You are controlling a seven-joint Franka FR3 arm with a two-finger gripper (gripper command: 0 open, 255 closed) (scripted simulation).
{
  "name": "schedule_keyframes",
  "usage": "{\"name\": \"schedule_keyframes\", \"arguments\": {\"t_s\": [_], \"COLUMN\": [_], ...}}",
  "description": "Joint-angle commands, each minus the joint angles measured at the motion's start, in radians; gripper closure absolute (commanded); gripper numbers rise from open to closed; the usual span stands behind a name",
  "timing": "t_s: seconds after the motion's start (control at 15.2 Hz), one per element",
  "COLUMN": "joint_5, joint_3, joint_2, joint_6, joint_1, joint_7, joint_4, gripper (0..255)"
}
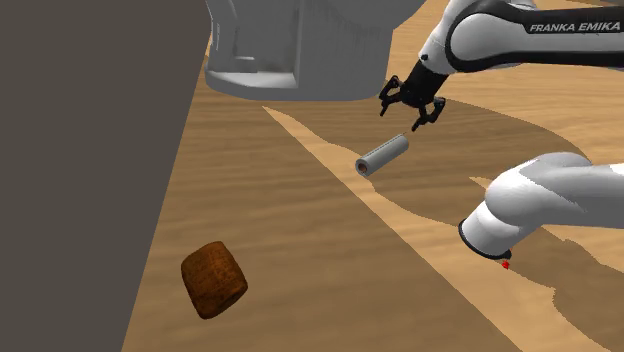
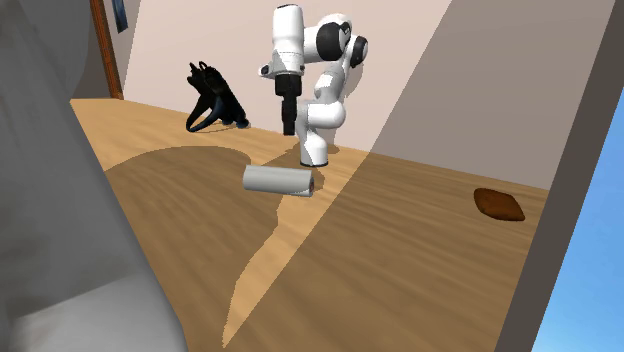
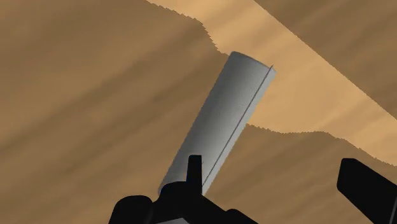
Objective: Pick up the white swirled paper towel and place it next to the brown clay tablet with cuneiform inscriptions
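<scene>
The gripper (image 1: pixel 412 103) is released: in the wrist view its two black fingers (image 3: pixel 193 170) stand apart and clasp nothing. It hangs above the wood-grain surface (image 1: pixel 300 250), pointing downward, and touches nothing.

The paper towel (image 1: pixel 382 156) is drawn as a plain grey cylinder lying on its side on the surface. In the shoulder view it lies just below and to the left of the gripper. In the second exterior view it lies in front of the arm's base (image 2: pixel 315 150), beneath the gripper. In the wrist view the near end of the paper towel appears behind one finger, and its far end reaches a sunlit band of the surface. The other finger stands well to the side of it. A thin seam line runs along its length.

The clay tablet (image 1: pixel 214 279) is a brown, rounded slab resting on the same surface, well apart from the paper towel. In the shoulder view it sits at the lower left, near a dark grey wall (image 1: pixel 80 150). In the second exterior view it sits at the right. Wood surface, part shaded and part lit, lies between the two.

A large pale grey body (image 1: pixel 290 50) stands beyond the paper towel at the shoulder view's top. A black strapped object (image 2: pixel 212 100) rests by the far wall, to the second exterior view's left of the arm
</scene>
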Motion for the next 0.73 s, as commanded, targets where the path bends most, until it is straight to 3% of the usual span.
{"name": "schedule_keyframes", "arguments": {"t_s": [0.0, 0.13, 0.66], "joint_5": [0.072, 0.133, 0.174], "joint_3": [0.075, 0.141, 0.182], "joint_2": [0.005, 0.011, 0.111], "joint_6": [0.085, 0.147, 0.296], "joint_1": [-0.053, -0.087, -0.078], "joint_7": [0.220, 0.379, 0.369], "joint_4": [-0.060, -0.103, -0.152], "gripper": [0, 0, 0]}}
